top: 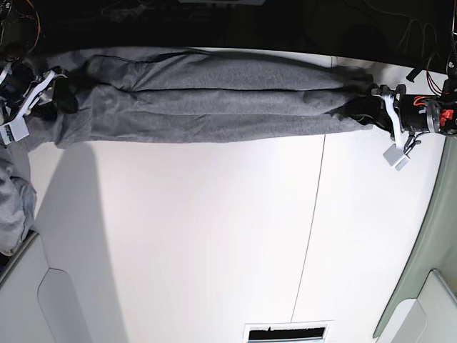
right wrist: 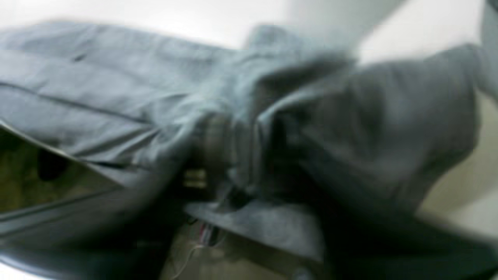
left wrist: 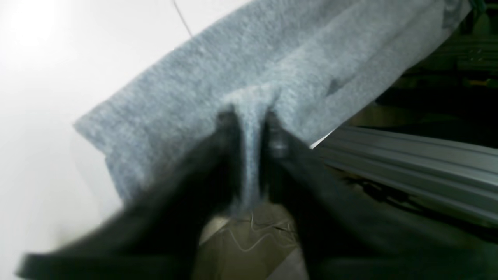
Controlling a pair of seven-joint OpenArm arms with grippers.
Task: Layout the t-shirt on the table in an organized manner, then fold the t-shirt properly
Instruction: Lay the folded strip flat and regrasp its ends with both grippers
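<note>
A: The t-shirt (top: 207,96) lies stretched in a long band along the far edge of the table (top: 214,236), its long axis running between the two arms.

B: The left gripper (left wrist: 251,128) pinches a fold of cloth between narrow jaws. The right gripper (top: 50,89) has cloth between its jaws too.

A: That looks like the laying-out step. Next, the shirt needs spreading toward the table's middle.

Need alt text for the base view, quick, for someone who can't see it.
A grey t-shirt lies stretched into a long wrinkled band across the far edge of the white table, the left gripper at one end and the right gripper at the other.
</note>
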